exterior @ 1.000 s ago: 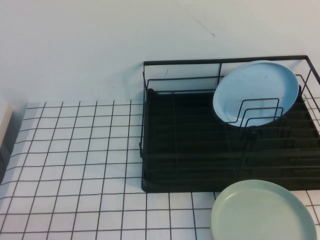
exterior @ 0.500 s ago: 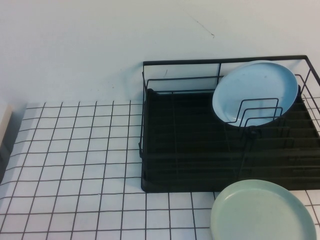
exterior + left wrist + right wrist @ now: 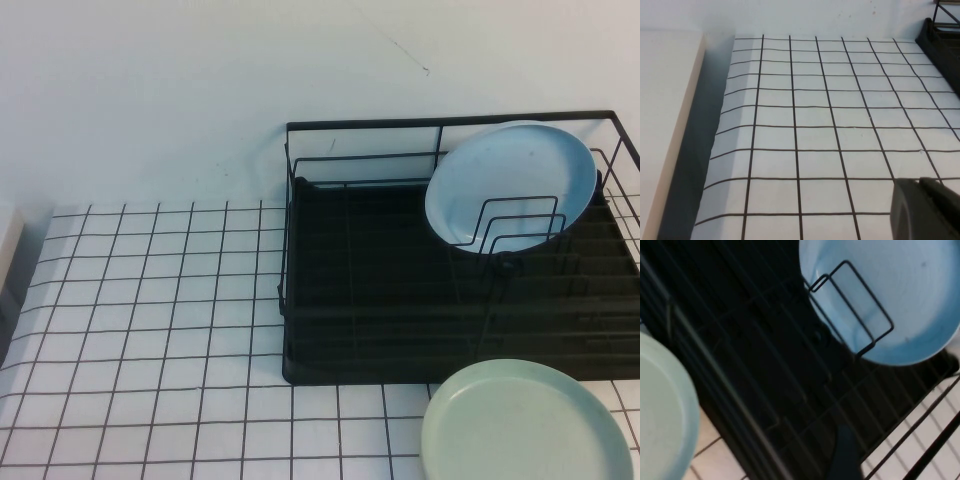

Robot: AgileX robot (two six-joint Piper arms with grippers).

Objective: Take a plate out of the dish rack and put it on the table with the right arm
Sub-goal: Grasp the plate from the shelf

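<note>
The light sky-blue plate (image 3: 510, 185) leans upright among the wire dividers at the back right of the black dish rack (image 3: 380, 290). Neither arm shows in the high view. The right wrist view looks down on the plate (image 3: 900, 300) and the dish rack (image 3: 755, 355); my right gripper (image 3: 842, 460) hangs over the rack's edge, apart from the plate, with one dark finger showing alone, open and holding nothing. My left gripper (image 3: 927, 210) hovers low over the gridded table (image 3: 815, 125), shut and empty.
A pale mint-green plate (image 3: 525, 425) lies flat on the table (image 3: 150, 300) in front of the rack's right end and also shows in the right wrist view (image 3: 660, 410). A beige block (image 3: 665, 125) borders the table's left side.
</note>
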